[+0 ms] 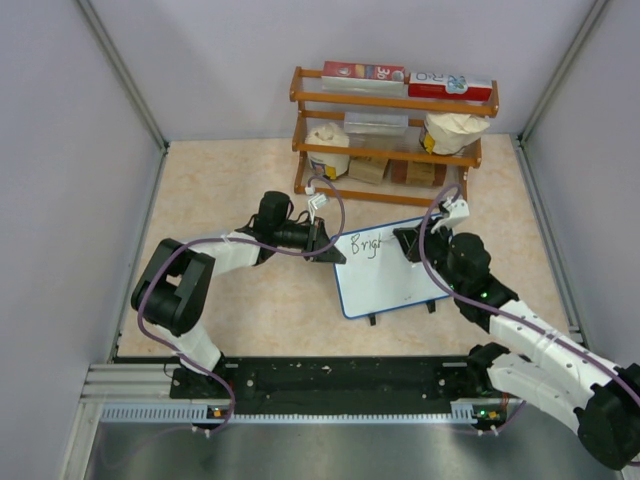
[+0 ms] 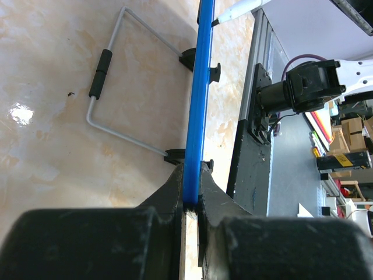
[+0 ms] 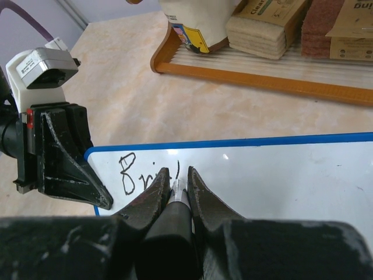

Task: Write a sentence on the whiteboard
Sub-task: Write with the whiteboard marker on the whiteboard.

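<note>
I am pinching the whiteboard [image 1: 395,285] with my left gripper [image 1: 325,245], whose fingers are pressing on either side of its blue rim. In the left wrist view that rim is running straight away from the fingertips. The board's wire stand [image 2: 105,87] is lying on the table [image 1: 250,190] to the left of it.

My right gripper [image 1: 408,243] is squeezing a marker [image 3: 176,204] between its fingers. The white barrel is sitting in the narrow gap between them. The tip is pointing forward and down at the white surface just ahead of the fingertips, though I cannot tell whether it is touching.

The sentence [image 1: 362,243] is starting right beside the left gripper's fingers and running towards the marker tip. So far it is reading roughly "Brigh". From the right wrist its last letters are hiding behind my fingers.

A wooden rack [image 1: 390,130] of boxes and bags is standing beyond both grippers.
</note>
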